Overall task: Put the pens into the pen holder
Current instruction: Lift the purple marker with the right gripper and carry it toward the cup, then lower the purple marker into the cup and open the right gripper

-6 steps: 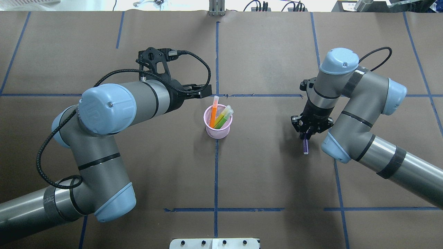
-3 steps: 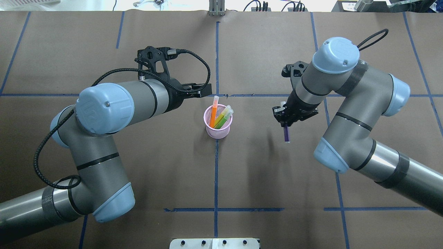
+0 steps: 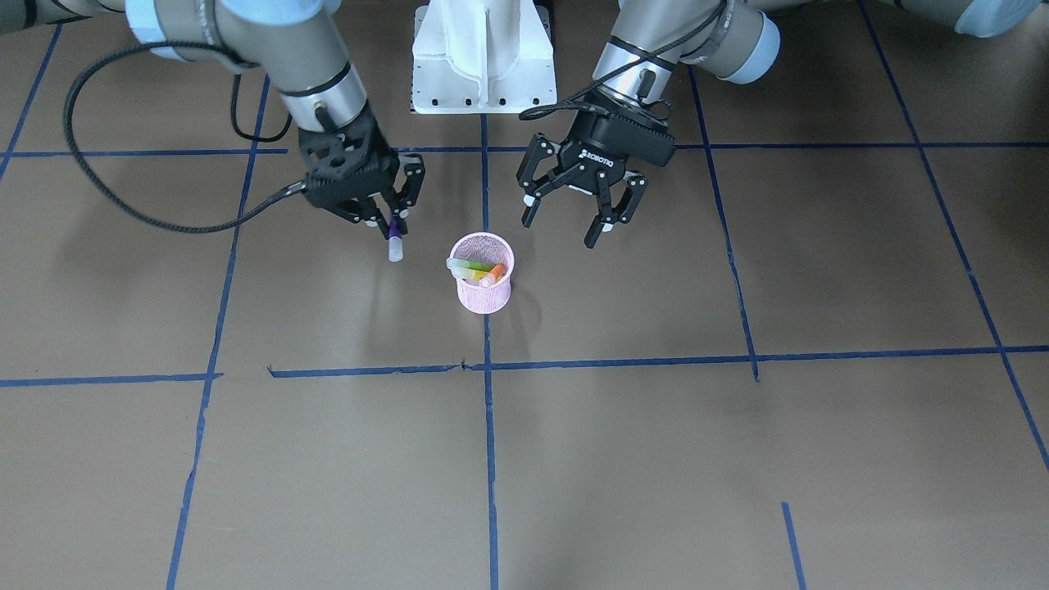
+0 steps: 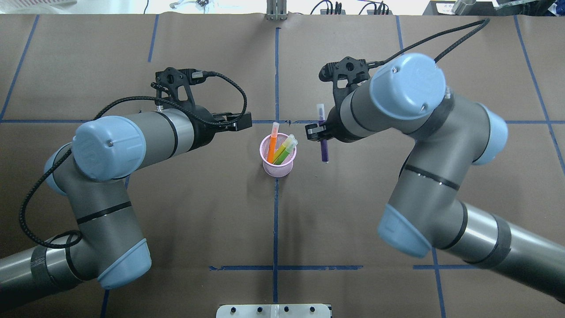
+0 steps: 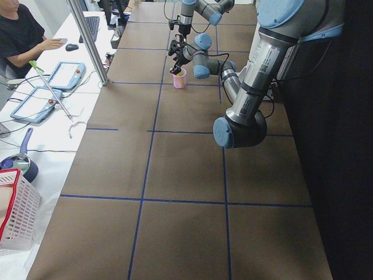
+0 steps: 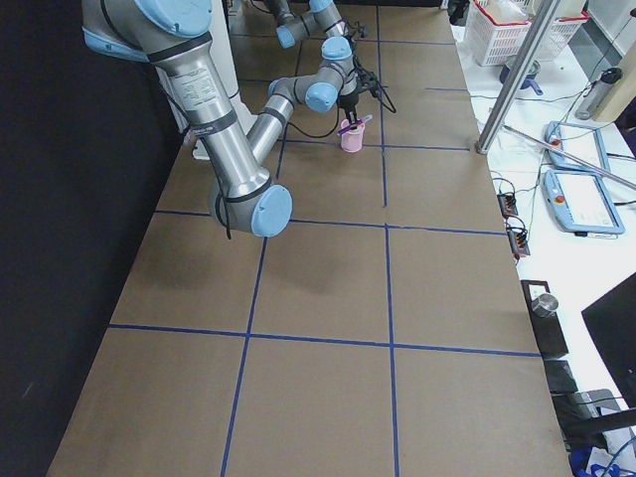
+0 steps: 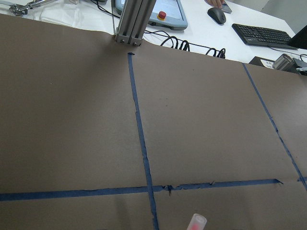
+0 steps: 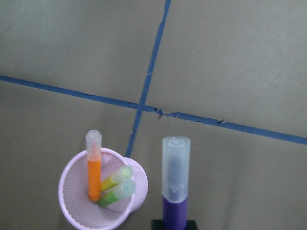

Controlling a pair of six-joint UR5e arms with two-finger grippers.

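Note:
The pink mesh pen holder (image 4: 278, 170) stands upright at the table's middle, where the blue tape lines cross. An orange pen, a yellow pen and a green pen (image 4: 284, 150) lean inside it. My right gripper (image 4: 320, 132) is shut on a purple pen (image 4: 324, 150), held in the air just to the right of the holder. The right wrist view shows this purple pen (image 8: 175, 191) with its pale cap beside the pen holder (image 8: 64, 184). My left gripper (image 3: 565, 225) hangs open and holds nothing, to the left of the pen holder (image 3: 479, 299) in the overhead view.
The robot's white base plate (image 3: 483, 57) sits at the near table edge. An aluminium post (image 4: 276, 11) stands at the far edge, with cables and tablets on the desk beyond. Blue tape lines (image 4: 276, 221) grid the brown table cover.
My right arm has swung left and towards the far side with the purple pen, from well right of the holder to just beside it. My left gripper has drawn back to the left, away from the holder.

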